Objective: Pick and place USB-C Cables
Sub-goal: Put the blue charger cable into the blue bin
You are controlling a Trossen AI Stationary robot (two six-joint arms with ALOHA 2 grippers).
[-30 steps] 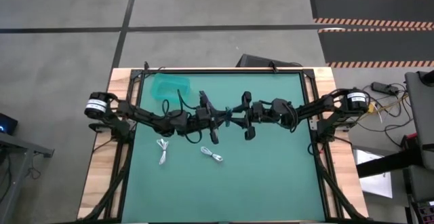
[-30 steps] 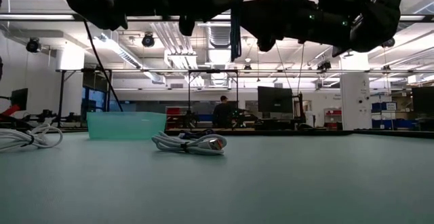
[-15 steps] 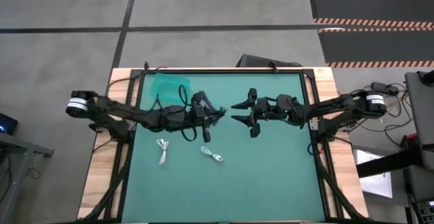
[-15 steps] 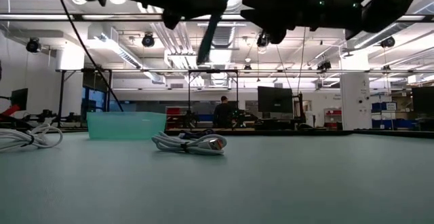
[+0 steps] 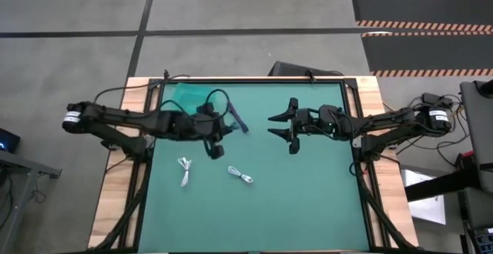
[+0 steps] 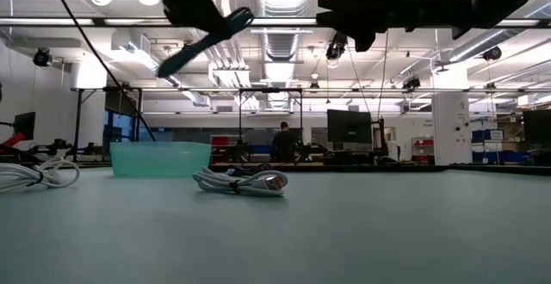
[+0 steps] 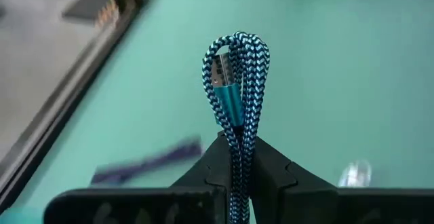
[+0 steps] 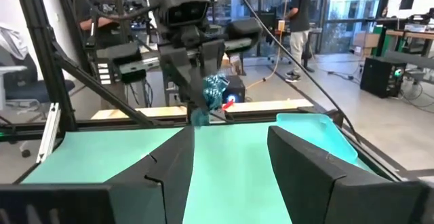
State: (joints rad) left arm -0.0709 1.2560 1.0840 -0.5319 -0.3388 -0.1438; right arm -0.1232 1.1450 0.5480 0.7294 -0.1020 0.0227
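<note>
My left gripper (image 5: 224,122) hovers over the mat just right of the translucent teal tray (image 5: 187,97) and is shut on a dark blue braided USB-C cable bundle (image 7: 236,68). In the low view the bundle (image 6: 203,40) slants high above the table. My right gripper (image 5: 280,127) stands open and holds nothing, right of centre, pointing at the left gripper. Two white cable bundles lie flat on the mat nearer the near edge, one (image 5: 185,170) left of the other (image 5: 242,175). A second dark cable, a purple one, lies on the mat just right of my left gripper. My left gripper pinches the blue bundle between its two fingers, low on the folded strands (image 7: 237,153). The looped end with its metal plug (image 7: 224,71) sticks out past the fingertips. The fingers lie along the bundle and point at a slant down toward the table's right. The bundle is lifted clear of the mat.
The tray (image 6: 159,157) sits near the mat's far left corner, partly under the left arm. Dark frame rails (image 5: 356,123) border the mat. The two white bundles (image 6: 242,182) (image 6: 34,174) lie on the near left half; the near right half holds nothing.
Both grippers stood close together at the mat's centre, then parted. The left gripper drew back toward the table's left and the tray with the blue bundle, which went from hanging upright to slanting. The right gripper withdrew toward the table's right, open.
</note>
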